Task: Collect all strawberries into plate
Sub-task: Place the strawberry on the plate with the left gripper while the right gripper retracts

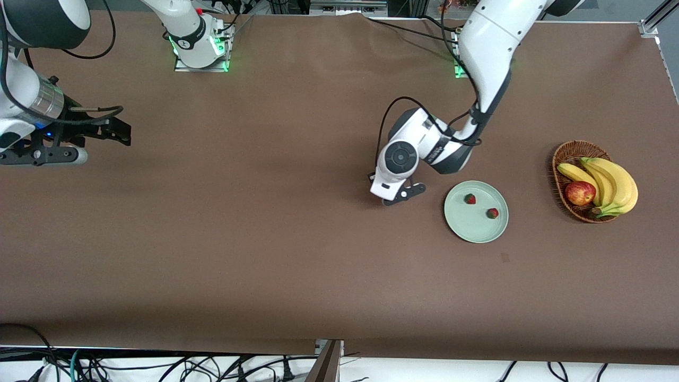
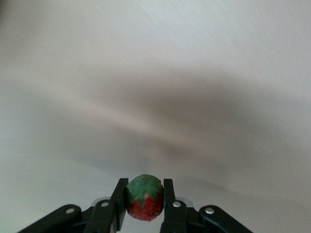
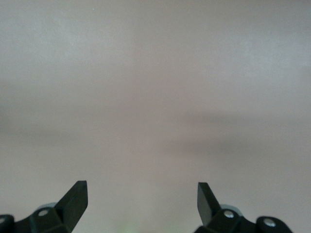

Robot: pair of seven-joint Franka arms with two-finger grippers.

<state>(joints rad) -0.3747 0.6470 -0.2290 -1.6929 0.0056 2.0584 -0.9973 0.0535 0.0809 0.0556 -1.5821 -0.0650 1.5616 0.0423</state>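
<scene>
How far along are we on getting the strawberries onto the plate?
Two strawberries already lie on the plate. The third strawberry sits between the fingers of the left gripper, which is low over the table beside the plate, toward the right arm's end. Left to do: carry that berry over the plate and release it. The right gripper waits open at its own end of the table.
</scene>
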